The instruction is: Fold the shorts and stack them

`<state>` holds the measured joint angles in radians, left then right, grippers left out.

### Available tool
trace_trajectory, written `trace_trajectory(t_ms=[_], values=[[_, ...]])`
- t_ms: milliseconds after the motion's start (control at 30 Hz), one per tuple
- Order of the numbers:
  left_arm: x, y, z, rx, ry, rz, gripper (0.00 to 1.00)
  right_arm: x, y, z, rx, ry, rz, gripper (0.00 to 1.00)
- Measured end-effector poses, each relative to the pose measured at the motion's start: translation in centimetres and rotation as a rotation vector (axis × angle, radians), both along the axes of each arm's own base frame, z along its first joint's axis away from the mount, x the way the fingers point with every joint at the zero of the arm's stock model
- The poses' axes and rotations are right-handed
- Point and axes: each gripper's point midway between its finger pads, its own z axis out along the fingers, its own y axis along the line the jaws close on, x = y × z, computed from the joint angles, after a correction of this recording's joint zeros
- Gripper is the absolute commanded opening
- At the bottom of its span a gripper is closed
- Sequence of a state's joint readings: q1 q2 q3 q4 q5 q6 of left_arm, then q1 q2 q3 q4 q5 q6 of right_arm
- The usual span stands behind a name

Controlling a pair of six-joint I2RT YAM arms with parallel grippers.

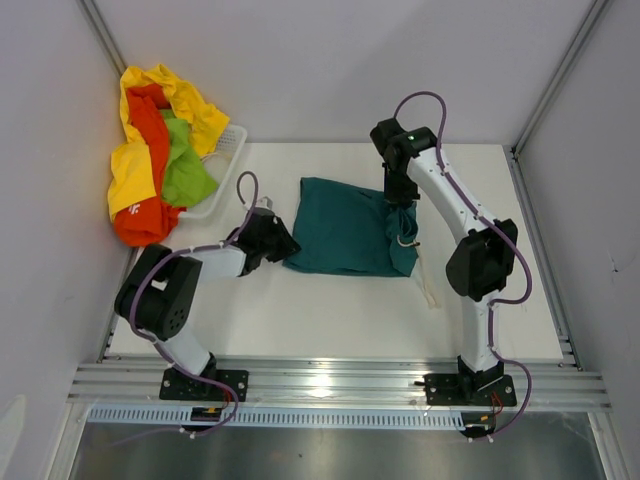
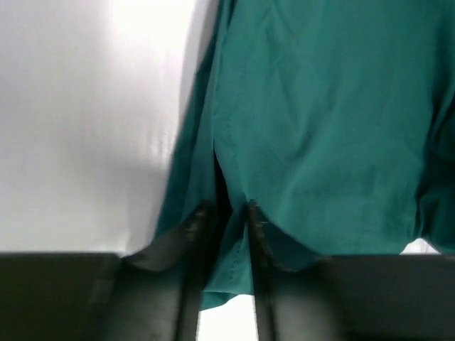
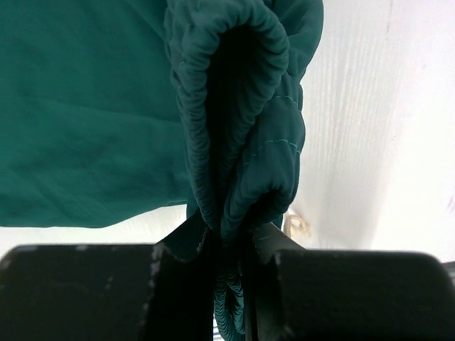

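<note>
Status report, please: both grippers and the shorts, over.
Left gripper shut on teal shorts, leg end. Right gripper shut on waistband. Shorts lie on table. Nothing in the way; other shorts piled at white basket.

The top view is bright and sharp, with soft little shadows. Glare shines on the metal rail (image 1: 330, 372) at the bottom middle. In the left wrist view the white surface (image 2: 85, 106) glows washed out at the upper left, and the teal shorts (image 2: 320, 128) look a bit blurry. In the right wrist view the right pincer (image 3: 229, 238) at the bottom is dark and fuzzy.
</note>
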<state>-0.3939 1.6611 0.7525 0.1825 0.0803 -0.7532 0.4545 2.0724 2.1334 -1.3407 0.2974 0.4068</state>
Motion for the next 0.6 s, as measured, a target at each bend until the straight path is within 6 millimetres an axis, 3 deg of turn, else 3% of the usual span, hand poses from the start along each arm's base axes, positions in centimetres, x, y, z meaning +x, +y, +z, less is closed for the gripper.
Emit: trace_trajectory(t_ms=[133, 433, 600], values=[[-1.1, -1.1, -0.4, 0.020, 0.019, -0.036, 0.07, 0.4, 1.0, 1.4, 0.064, -0.033, -0.020, 0.00], [-4.7, -4.6, -1.4, 0.068, 0.052, -0.143, 0.07, 1.3, 2.4, 4.1, 0.152, -0.097, -0.022, 0.00], [-5.7, -5.2, -1.6, 0.065, 0.059, -0.161, 0.08, 1.1, 3.5, 4.9, 0.177, -0.110, 0.006, 0.00]])
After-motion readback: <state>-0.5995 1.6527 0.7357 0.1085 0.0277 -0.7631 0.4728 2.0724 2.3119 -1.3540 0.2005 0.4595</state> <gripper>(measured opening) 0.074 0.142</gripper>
